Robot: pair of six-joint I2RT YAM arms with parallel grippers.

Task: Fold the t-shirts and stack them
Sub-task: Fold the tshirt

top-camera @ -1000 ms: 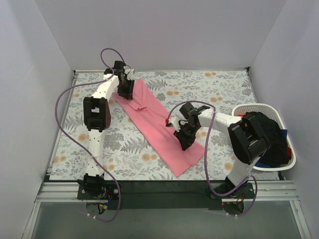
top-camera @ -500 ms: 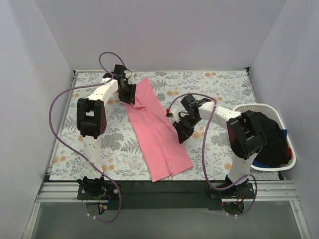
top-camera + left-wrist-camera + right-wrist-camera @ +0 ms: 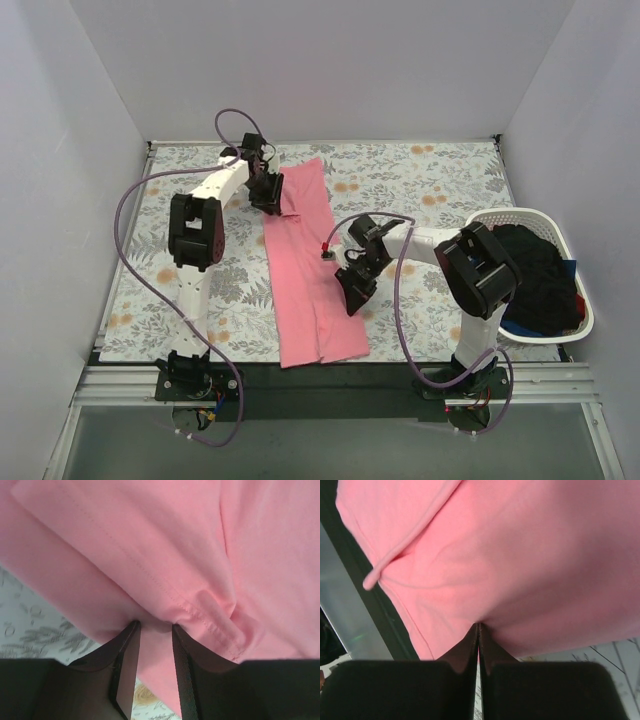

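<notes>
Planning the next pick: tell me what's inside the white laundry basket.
The laundry basket holds a heap of black cloth, with a blue sliver at its right edge. Anything beneath the heap is covered.

Salmon-pink t-shirt (image 3: pixel 305 270): long folded strip, stretched lengthwise, centre; black t-shirt (image 3: pixel 535 268) heaped right.

A salmon-pink t-shirt (image 3: pixel 308 275) lies in a long strip down the floral desk (image 3: pixel 430 180). The left tool (image 3: pixel 268 196) meets its far left edge, the right tool (image 3: pixel 352 296) its right edge. Dark shirts (image 3: pixel 540 275) fill a white basket (image 3: pixel 512 214) at right.
</notes>
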